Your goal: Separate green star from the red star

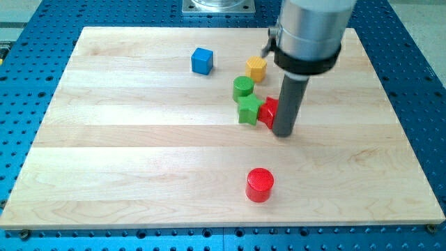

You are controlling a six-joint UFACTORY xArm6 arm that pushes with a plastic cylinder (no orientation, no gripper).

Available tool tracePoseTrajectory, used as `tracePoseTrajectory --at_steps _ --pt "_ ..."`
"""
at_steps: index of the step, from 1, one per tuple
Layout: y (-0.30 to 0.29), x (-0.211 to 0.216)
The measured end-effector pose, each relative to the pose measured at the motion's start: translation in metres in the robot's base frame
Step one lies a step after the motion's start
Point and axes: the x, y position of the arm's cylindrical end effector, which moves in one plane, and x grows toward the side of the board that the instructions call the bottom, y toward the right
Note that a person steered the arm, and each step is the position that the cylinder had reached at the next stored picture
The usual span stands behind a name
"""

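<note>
The green star [248,110] lies right of the board's middle. The red star [267,111] touches its right side and is partly hidden by my rod. My tip [283,132] rests on the board against the red star's right side, so the red star sits between the tip and the green star. A green cylinder [242,87] sits just above the green star, touching or nearly touching it.
A yellow hexagonal block [256,68] sits above the green cylinder. A blue cube [202,61] lies toward the view's top, left of them. A red cylinder [260,185] stands near the view's bottom. The wooden board [125,160] lies on a blue perforated table.
</note>
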Motion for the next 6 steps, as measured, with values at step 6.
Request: tracePoseTrajectory --at_steps 6 --pt "-0.018 0.010"
